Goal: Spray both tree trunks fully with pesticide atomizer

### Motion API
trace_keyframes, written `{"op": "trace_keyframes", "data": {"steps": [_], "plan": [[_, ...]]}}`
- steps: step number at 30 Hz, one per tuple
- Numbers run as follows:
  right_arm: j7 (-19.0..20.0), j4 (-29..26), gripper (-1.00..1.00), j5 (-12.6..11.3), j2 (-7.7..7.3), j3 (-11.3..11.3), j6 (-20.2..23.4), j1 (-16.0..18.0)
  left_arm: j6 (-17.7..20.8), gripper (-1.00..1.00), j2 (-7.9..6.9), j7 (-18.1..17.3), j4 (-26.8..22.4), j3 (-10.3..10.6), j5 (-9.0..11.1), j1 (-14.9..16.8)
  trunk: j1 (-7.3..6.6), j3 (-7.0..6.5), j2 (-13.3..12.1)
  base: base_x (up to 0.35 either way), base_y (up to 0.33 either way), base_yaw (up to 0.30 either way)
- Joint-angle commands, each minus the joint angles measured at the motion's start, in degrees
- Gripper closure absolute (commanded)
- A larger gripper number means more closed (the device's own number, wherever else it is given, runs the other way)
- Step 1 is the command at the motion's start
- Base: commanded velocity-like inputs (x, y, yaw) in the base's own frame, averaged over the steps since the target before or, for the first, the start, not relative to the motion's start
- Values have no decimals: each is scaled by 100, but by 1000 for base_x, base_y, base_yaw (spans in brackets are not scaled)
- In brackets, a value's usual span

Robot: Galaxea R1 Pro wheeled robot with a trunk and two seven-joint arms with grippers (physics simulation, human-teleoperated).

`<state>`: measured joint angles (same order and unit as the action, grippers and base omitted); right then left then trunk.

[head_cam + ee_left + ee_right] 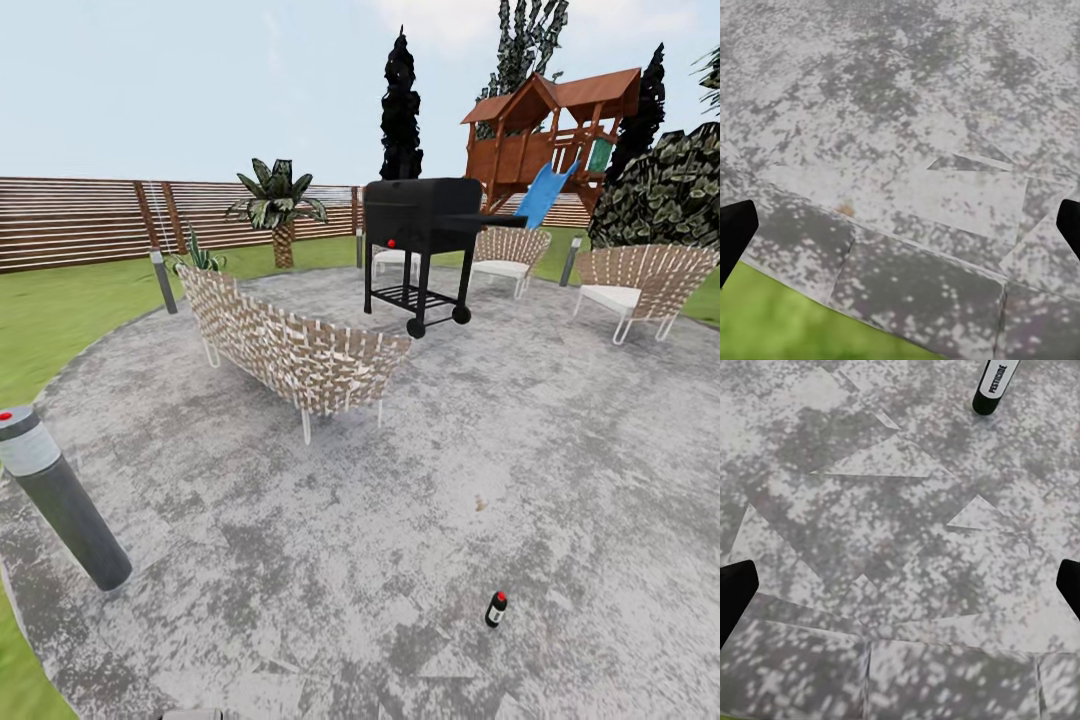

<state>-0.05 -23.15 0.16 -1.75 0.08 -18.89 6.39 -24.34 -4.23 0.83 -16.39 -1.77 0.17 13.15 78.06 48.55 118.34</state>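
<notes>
The pesticide atomizer (496,608) stands upright on the grey speckled floor (330,540) in the near right of the head view, a tiny dark bottle with a red top. In the right wrist view the pesticide atomizer (994,386) shows as a dark bottle with a white label. It stands well ahead of my right gripper (900,592), which is open over bare paving. My left gripper (900,232) is also open above the paving, near its curved edge with the grass (780,322). The trees and their trunks are beyond the patio.
A woven bench (290,345) stands mid-left, with a black grill (425,235) behind it and woven chairs (640,285) at the right. A grey bollard (60,495) leans at the near left. Lawn (60,310) and a slatted wooden fence (80,220) lie beyond.
</notes>
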Motion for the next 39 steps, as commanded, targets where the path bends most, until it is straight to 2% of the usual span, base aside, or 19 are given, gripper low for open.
{"op": "trace_keyframes", "data": {"steps": [1, 6, 16, 39], "plan": [[-2, 4, -100, 2, -1, 1, -18, 3, -18, -100, 1, 5, 4, -8, 1, 3, 22, 23, 43, 0, 0, 0], [-4, 4, -100, 2, -1, 1, -18, 3, -18, -100, 1, 5, 4, -8, 1, 3, 131, 113, 244, 0, 0, -54], [-13, 17, -100, 2, -1, -8, -18, 3, -18, -100, 1, 5, 4, -8, 1, 3, 351, 293, 645, 0, 0, -244], [-13, 30, -100, 2, -1, -8, -18, 3, -18, -100, 1, 5, 4, -8, 1, 3, 351, 293, 645, 0, 0, -265]]}}
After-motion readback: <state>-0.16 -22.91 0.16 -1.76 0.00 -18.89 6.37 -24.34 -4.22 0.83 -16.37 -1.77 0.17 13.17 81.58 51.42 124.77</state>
